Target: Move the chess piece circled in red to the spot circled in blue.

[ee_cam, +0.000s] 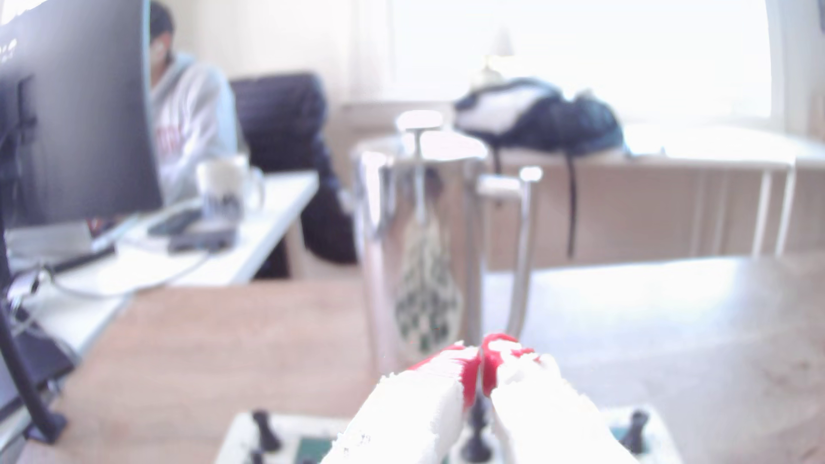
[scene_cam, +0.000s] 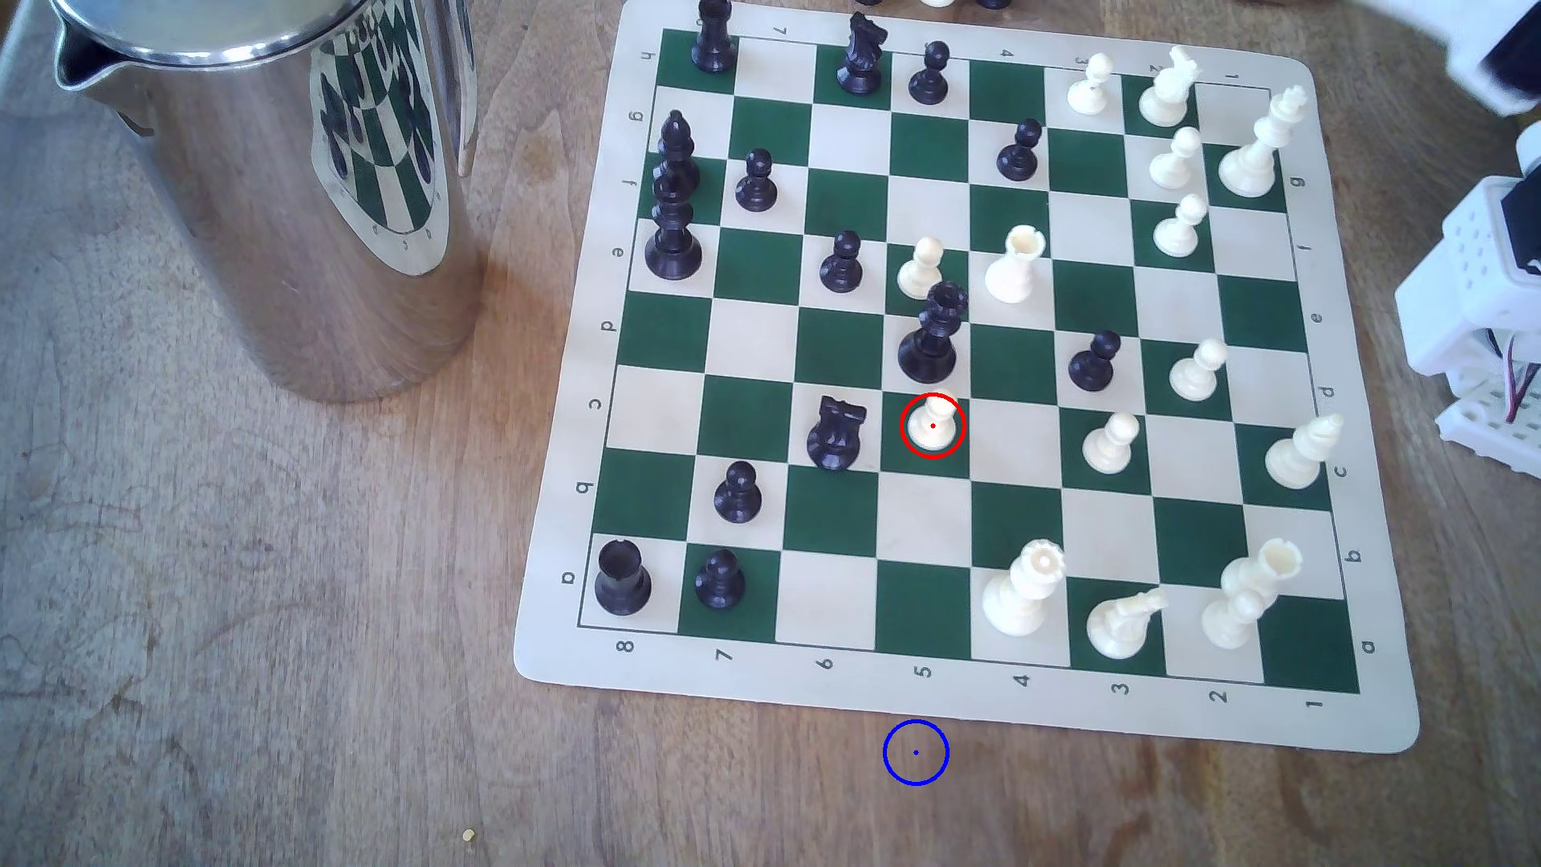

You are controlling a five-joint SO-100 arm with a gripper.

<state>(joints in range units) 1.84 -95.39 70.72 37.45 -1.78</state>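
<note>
Behind, a wooden table (scene_cam: 250,667) carries the chessboard (scene_cam: 959,692).

The exterior view looks steeply down from above onto a green-and-cream roll-up chessboard mat (scene_cam: 959,692) on a tan wooden table (scene_cam: 250,667), close enough that the mat's far edge is just inside the top of the picture. The wrist view sits low and faces level across the room, blurred, past the white red-tipped gripper (ee_cam: 481,370). Both views share the mat (ee_cam: 250,428) and a tall shiny steel jug (scene_cam: 275,192) (ee_cam: 419,250).
</note>
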